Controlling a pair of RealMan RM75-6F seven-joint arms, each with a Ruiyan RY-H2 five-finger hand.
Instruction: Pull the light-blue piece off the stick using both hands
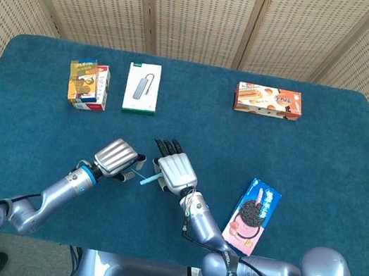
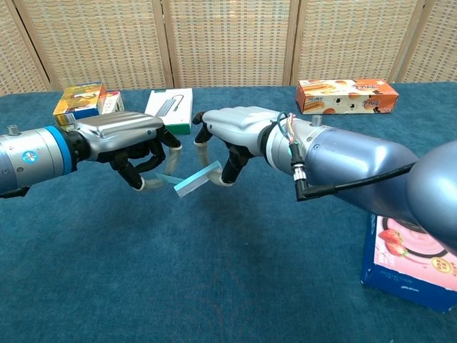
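Note:
A flat light-blue piece [image 2: 199, 179] hangs above the blue table, tilted, with a thin pale stick [image 2: 167, 178] poking out of its left end. My right hand [image 2: 232, 131] pinches the piece's right end from above. My left hand [image 2: 128, 140] sits just left of it, fingers curled, with a fingertip [image 2: 152, 184] at the stick's free end. Whether it grips the stick is unclear. In the head view the left hand [image 1: 116, 157] and right hand [image 1: 176, 169] sit close together, and the light-blue piece [image 1: 146, 178] shows between them.
At the back of the blue table [image 1: 324, 155] lie a yellow snack box [image 1: 88, 84], a white box [image 1: 142, 88] and an orange biscuit box [image 1: 268, 101]. A pink and blue cookie box [image 1: 251, 216] lies near the front right, beside my right arm.

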